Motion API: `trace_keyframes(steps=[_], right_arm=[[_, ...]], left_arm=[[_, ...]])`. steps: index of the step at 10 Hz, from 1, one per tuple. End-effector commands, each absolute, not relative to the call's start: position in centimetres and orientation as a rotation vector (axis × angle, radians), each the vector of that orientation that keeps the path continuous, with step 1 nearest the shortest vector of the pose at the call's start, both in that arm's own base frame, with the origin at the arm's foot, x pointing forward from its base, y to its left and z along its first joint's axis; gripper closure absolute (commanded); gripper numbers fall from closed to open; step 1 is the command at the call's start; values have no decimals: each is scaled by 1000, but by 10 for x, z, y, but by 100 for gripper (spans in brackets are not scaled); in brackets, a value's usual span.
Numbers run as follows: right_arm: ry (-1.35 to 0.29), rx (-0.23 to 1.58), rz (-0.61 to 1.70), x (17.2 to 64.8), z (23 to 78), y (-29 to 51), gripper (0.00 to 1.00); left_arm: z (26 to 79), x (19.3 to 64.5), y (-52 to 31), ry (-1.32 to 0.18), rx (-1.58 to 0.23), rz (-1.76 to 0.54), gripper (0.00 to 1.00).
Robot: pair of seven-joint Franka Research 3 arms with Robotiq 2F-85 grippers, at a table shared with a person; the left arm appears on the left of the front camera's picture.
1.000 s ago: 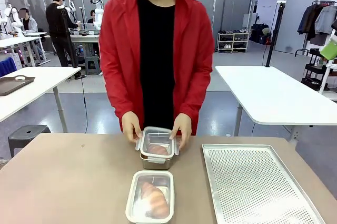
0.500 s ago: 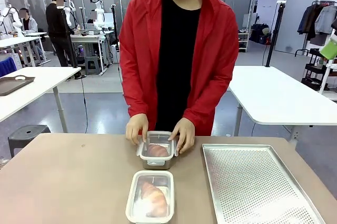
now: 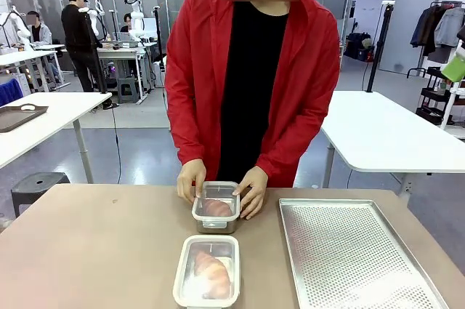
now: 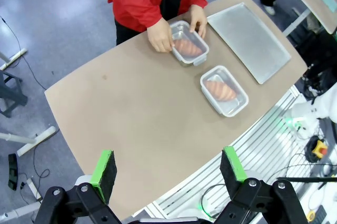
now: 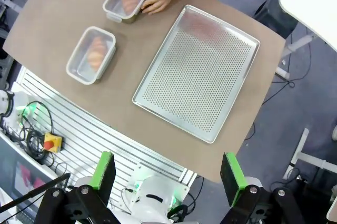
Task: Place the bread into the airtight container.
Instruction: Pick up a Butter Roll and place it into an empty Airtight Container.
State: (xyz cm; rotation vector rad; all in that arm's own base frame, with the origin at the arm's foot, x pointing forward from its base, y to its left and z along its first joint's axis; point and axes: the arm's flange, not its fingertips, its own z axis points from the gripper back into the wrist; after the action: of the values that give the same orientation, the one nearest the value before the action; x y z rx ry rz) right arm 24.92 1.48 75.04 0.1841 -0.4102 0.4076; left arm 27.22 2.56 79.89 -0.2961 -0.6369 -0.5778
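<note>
The person's hands (image 3: 221, 182) press the lid onto the far airtight container (image 3: 216, 206), bread (image 3: 216, 208) inside, just beyond the near container (image 3: 208, 271). Sealing seems underway; next, latch its clips. Both grippers, left (image 4: 168, 167) and right (image 5: 166, 172), hover high, fingers spread, empty.

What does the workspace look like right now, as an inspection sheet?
Surface: tan table.
Job's things: far clear lidded container holding bread, person's hands on its sides; near clear lidded container holding a bread roll.
Clutter: perforated metal tray, bare.
Grippers: left gripper and right gripper open, high above the table.
Cables: floor cables beside the robot base.
Surroundings: white tables, people at other tables.
</note>
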Motion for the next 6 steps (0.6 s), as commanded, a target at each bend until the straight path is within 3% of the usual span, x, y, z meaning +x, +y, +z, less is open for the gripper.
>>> trace_keyframes(steps=[1,6], right_arm=[[-416,168,420,251,752,12,0],[-416,168,420,251,752,12,0]], left_arm=[[800,272,26,-646,-299,-599,0],[800,272,26,-646,-299,-599,0]])
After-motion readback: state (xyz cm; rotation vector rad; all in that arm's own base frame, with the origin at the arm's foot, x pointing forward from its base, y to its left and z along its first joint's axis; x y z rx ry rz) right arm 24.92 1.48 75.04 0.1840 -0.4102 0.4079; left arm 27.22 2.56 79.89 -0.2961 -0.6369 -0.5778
